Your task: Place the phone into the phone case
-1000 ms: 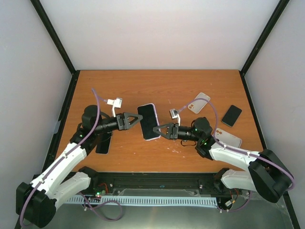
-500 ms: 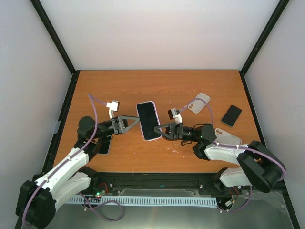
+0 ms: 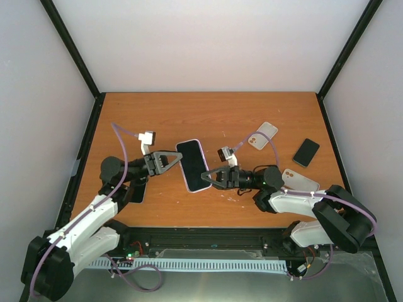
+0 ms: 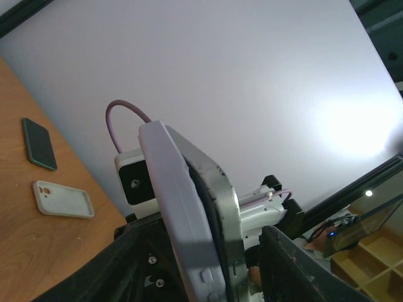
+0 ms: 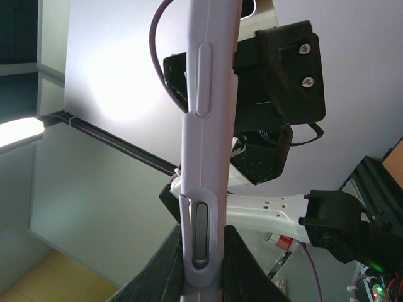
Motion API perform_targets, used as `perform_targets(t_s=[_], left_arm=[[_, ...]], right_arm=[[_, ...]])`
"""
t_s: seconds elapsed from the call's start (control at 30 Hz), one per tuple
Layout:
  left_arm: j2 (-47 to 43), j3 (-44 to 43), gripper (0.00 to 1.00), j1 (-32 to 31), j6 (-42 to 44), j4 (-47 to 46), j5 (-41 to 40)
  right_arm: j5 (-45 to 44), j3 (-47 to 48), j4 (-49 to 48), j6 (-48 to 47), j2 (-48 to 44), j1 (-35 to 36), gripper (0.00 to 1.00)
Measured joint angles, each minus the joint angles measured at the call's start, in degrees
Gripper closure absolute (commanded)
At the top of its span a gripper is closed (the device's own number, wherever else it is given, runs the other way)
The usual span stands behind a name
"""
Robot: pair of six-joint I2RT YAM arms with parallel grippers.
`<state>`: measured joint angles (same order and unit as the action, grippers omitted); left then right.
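A phone in a lilac phone case (image 3: 193, 165) is held above the table's middle, its dark screen facing up. My right gripper (image 3: 211, 177) is shut on its right lower edge; in the right wrist view its jaws (image 5: 200, 242) press both faces of the case (image 5: 208, 94). My left gripper (image 3: 174, 160) is open at the phone's left edge. In the left wrist view (image 4: 208, 251) the lilac case (image 4: 173, 189) and the phone's silver frame (image 4: 227, 207) stand between the spread fingers with gaps on both sides.
A pale case (image 3: 263, 135), a black phone (image 3: 306, 152) and another pale case (image 3: 301, 181) lie at the right. A dark phone (image 3: 136, 189) lies under my left arm. The left wrist view shows the dark phone (image 4: 39, 144) and a pale case (image 4: 63, 199).
The phone and my right gripper have shifted a little left and nearer. My left arm has drawn back left, its jaws now narrower at the phone's edge.
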<state>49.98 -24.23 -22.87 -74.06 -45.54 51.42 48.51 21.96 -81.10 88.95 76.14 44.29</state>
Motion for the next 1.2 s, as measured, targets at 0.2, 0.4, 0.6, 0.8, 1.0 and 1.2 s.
perform_targets(t_s=[0.2, 0.4, 0.6, 0.8, 1.0, 1.2], left_arm=[[-0.1, 1.8, 0.81, 0.0, -2.7, -2.9, -1.1], [-0.8, 1.6, 0.99, 0.0, -1.9, 2.1, -1.9], [-0.7, -0.7, 0.94, 0.0, 1.5, 10.5, -2.6], [-0.5, -2.6, 0.77, 0.0, 2.9, 17.4, -3.5], [2.0, -3.0, 0.48, 0.0, 4.5, 20.3, -3.4], [3.4, -3.0, 0.36, 0.0, 4.5, 21.5, -1.5]], right_arm=[[0.0, -0.4, 0.7, -0.3, 0.0, 0.4, 0.85], [-0.3, -0.7, 3.8, -3.0, -0.3, 0.4, 0.78], [-1.4, -0.7, 7.5, -4.7, -0.9, 0.4, 0.83], [-3.1, -1.3, 8.7, -5.7, -0.9, 0.4, 0.88], [-5.7, -1.5, 13.2, -6.6, -3.1, 0.6, 0.89], [-10.7, -1.3, 21.9, -10.1, -8.5, 1.0, 0.89]])
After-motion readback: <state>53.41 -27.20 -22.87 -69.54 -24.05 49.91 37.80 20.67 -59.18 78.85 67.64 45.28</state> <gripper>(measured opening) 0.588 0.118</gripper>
